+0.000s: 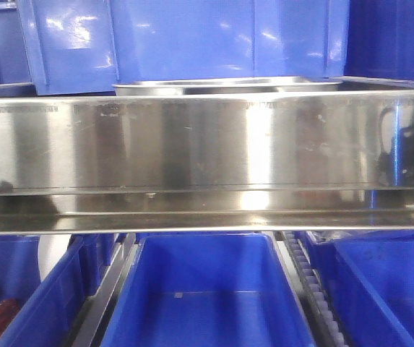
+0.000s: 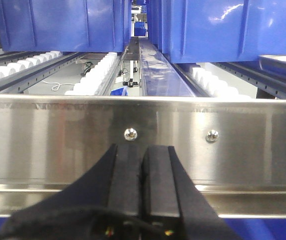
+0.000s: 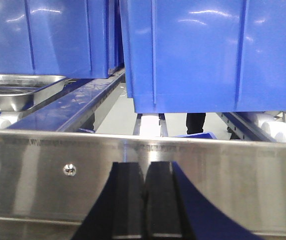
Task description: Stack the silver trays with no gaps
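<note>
A shiny silver metal tray (image 1: 225, 87) sits just past the long flat steel rail (image 1: 207, 144), under the big blue plastic bins (image 1: 185, 40). It looks smooth and shallow, with a flat rim. The left claw (image 2: 143, 150) and right claw (image 3: 143, 167) are squeezed closed, holding nothing, probably staying slim before reaching over.

Left pincer (image 2: 143, 150) matte black, flaring wide at its base; right pincer (image 3: 143, 167) black, same wedge shape.
</note>
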You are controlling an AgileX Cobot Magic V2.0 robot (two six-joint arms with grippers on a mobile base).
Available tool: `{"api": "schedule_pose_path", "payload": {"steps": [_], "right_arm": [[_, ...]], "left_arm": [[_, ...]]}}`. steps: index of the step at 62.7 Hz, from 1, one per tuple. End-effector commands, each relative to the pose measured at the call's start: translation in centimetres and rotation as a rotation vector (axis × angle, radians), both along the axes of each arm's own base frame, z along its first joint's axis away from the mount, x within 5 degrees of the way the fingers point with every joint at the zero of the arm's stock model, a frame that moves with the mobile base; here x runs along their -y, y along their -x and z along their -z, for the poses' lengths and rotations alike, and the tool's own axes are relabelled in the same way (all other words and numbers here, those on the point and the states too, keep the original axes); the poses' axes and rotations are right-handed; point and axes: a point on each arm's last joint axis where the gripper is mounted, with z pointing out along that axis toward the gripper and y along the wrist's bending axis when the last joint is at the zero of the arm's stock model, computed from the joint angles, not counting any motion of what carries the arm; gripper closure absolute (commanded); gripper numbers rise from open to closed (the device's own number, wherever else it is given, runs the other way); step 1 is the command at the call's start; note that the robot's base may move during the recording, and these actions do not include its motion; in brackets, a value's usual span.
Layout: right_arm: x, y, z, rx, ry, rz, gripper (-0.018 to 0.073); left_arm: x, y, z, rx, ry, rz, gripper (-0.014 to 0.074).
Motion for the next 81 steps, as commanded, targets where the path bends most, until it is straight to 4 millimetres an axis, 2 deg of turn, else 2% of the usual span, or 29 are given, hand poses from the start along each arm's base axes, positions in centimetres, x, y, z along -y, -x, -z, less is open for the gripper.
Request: {"api": "schedule_pose_path", "payload": {"steps": [1,37,53,60,63,69,72,77,81], "right_arm": [[0.1,0.2,-0.8,0.098,0.001,0.012,0.0505],[0.1,0.2,-0.8,0.099,0.001,0.013,0.0505],[0.2,0.3,-1.5,0.177,-0.006,0.025,0.0505],[0.5,0.9,-3.9,0.325,-0.052,0.041,0.0505],[0.5,1.3,-5.5,0.364,-0.056,0.038,0.0505],[0.2,2.2,-8.8,0.354,-0.054,0.013,0.0501],[0.1,2.7,-10.6,0.328,-0.051,-0.003,0.0489],[-0.1,3.2,-13.1,0.286,-0.045,-0.024,0.0419],[-0.2,3.2,-14.8,0.260,-0.041,-0.033,0.0325]], "left_arm": [[-0.1,0.1,-0.9,0.098,0.013,-0.014,0.0644],[-0.1,0.1,-1.0,0.104,0.017,-0.015,0.0644],[-0.4,0.3,-2.3,0.236,0.077,-0.037,0.0644],[-0.6,0.6,-4.0,0.335,0.121,-0.049,0.0644],[-0.5,1.0,-5.5,0.355,0.120,-0.040,0.0644],[-0.2,1.8,-8.0,0.323,0.077,-0.010,0.0644],[-0.1,2.5,-10.0,0.306,0.052,0.003,0.0641],[0.0,3.2,-12.2,0.264,0.026,0.017,0.0617],[0.0,3.5,-14.4,0.263,0.023,0.024,0.0556]]}}
